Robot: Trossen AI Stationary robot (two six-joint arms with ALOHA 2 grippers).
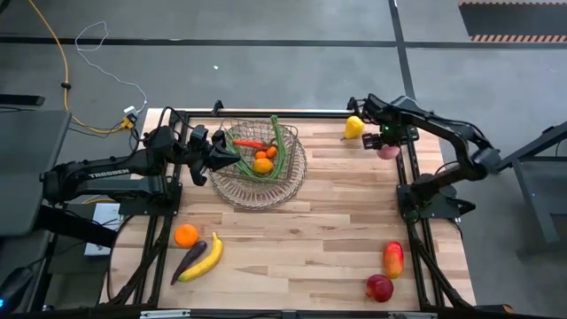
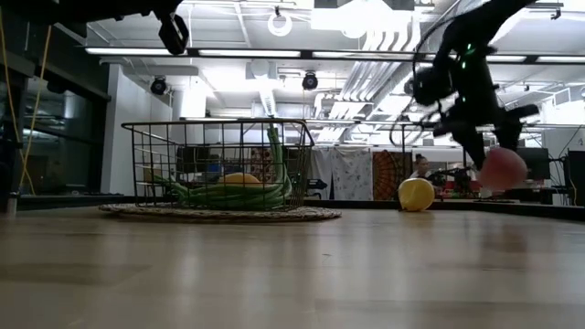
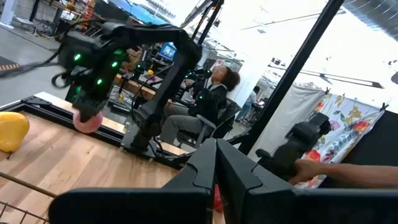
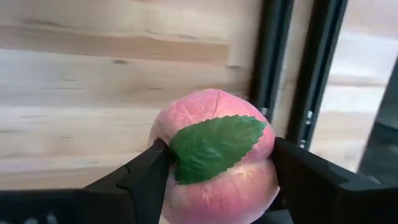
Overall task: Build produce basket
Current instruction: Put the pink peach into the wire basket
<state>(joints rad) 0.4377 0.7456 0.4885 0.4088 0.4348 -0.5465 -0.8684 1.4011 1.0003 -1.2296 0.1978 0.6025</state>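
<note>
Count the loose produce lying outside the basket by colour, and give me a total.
Yellow: 2, the pear and banana
Orange: 1, the orange
Purple: 1, the eggplant
Red: 2, the apple and mango near the front right corner
Pink: 1, the peach between the right gripper fingers
Total: 7

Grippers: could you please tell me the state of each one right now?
Left gripper: shut, empty, over the basket.
Right gripper: shut on the peach.
</note>
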